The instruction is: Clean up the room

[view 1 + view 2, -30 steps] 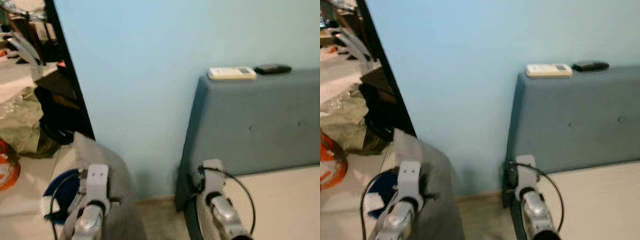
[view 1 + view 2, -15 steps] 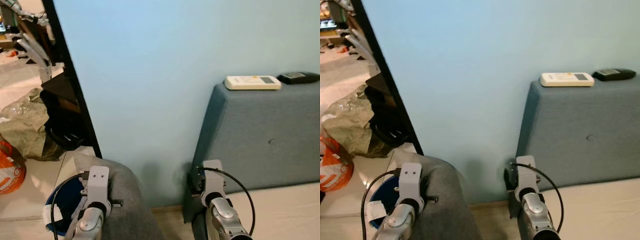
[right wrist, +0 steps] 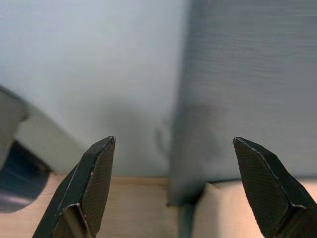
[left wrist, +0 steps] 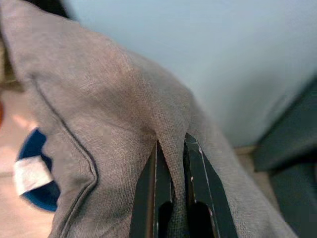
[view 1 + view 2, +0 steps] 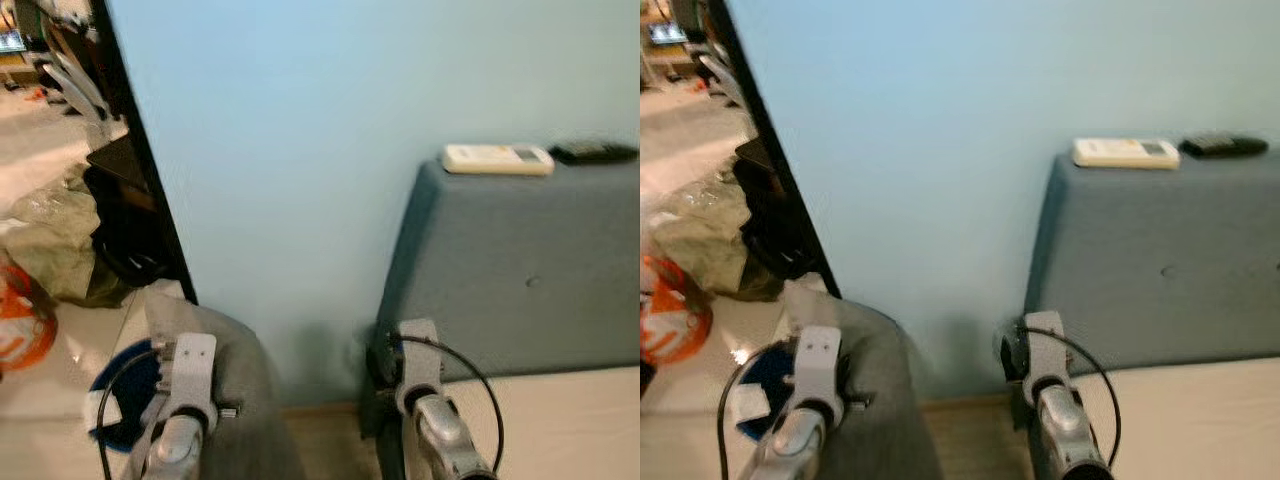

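I face the pale blue wall [image 5: 300, 150]; the grey headboard [image 5: 520, 270] is cut off at right, both head views blurred. Grey cloth [image 4: 114, 129] hangs low left, pinched in my left gripper [image 4: 173, 163]. Right gripper [image 3: 173, 183] is spread wide, holding nothing. White remote [image 5: 497, 158] lies atop the headboard; the dark item [image 5: 592, 153] beside it I can't identify.

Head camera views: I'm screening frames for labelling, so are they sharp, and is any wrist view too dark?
Both eye views are soft with motion blur; the white remote shows smeared edges. Left wrist view is well lit, grey cloth weave sharp. Right wrist view is bright but hazy.
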{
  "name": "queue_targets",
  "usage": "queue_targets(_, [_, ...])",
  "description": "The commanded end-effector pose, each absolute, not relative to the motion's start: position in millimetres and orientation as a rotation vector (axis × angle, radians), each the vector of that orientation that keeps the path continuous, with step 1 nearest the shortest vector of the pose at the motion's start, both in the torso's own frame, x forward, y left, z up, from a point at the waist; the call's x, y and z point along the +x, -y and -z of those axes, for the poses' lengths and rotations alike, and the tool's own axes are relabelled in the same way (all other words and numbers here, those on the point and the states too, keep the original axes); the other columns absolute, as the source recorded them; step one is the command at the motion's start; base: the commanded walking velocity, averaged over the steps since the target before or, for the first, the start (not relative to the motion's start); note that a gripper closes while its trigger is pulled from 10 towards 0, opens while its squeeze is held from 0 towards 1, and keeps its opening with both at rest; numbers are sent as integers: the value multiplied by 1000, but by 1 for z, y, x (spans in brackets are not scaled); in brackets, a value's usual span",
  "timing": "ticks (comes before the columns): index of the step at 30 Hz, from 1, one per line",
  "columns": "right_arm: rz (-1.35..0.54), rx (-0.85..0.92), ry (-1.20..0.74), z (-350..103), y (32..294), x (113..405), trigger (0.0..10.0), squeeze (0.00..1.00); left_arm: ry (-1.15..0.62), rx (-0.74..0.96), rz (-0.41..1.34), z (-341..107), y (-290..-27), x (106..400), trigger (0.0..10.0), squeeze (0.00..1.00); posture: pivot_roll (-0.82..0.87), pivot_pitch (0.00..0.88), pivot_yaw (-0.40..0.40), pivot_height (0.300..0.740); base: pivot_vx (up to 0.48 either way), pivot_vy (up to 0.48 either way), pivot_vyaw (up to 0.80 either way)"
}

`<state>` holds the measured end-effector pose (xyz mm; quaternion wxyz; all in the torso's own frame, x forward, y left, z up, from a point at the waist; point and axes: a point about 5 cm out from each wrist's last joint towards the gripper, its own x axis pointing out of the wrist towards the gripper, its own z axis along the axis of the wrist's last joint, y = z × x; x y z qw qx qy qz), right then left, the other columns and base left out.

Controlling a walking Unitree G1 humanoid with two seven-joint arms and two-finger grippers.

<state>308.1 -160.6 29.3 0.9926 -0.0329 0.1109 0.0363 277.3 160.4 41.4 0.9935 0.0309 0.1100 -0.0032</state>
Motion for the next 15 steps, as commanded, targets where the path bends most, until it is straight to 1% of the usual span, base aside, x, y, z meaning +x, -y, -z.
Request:
queue_targets(1, [-71, -45, -237, -26, 158, 305, 10000, 0, -182, 68, 15, -47, -161, 279, 10000, 0, 40, 91, -19, 740, 0, 0, 0])
queue_targets(7, [-57, -46, -264, -22, 159, 303, 10000, 0, -178, 70, 29, -47, -159, 277, 10000, 0, 40, 89, -19, 740, 0, 0, 0])
queue_targets(10, [-8, -48, -321, -14, 164, 299, 10000, 0, -186, 94, 51, -44, -159, 275, 10000, 0, 40, 87, -17, 740, 0, 0, 0])
queue_targets(15, [15, -48, -338, -12, 168, 297, 10000, 0, -190, 109, 65, -43, -158, 274, 10000, 0, 38, 83, -15, 740, 0, 0, -800])
